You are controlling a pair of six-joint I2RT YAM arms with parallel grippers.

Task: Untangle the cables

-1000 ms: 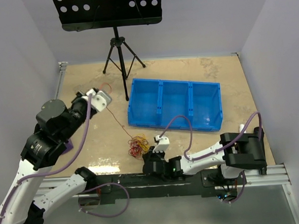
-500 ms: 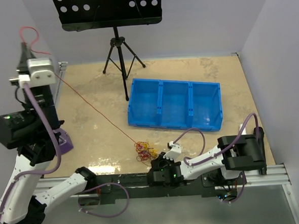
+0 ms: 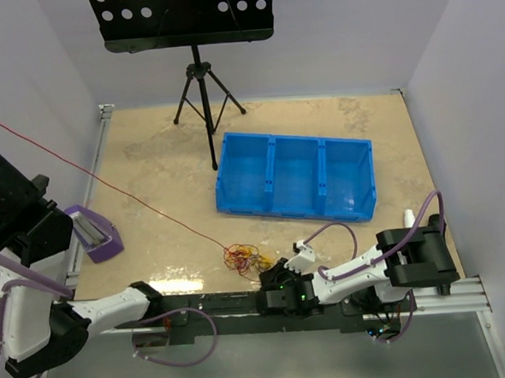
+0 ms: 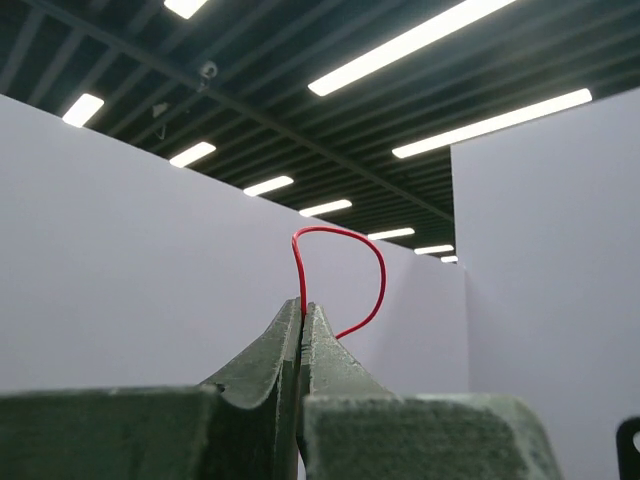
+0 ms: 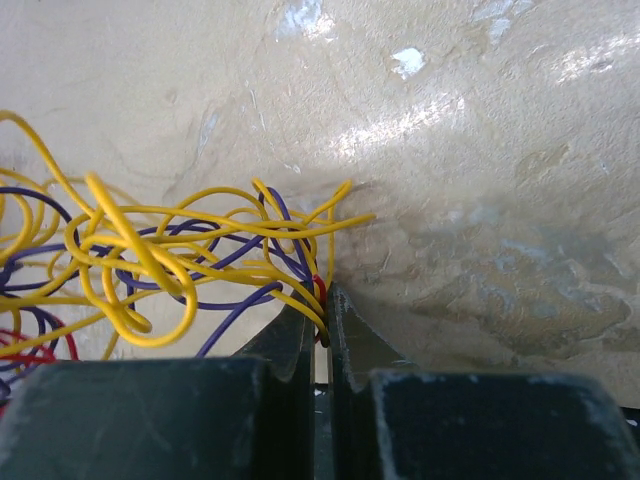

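left claw [image 4: 303,306] rose higher, pinching red wire [image 3: 133,195] taut over beige table [image 3: 164,151]; right claw [image 5: 322,297] nips tangle [image 3: 244,258].

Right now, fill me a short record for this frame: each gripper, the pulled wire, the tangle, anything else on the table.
left gripper: raised high, shut on the red wire
right gripper: low over the table, near edge, shut on strands of the tangle
red wire: straight and taut from the tangle up to the left
tangle: yellow, purple and red loops on the table
blue bin: three empty compartments, beyond the tangle
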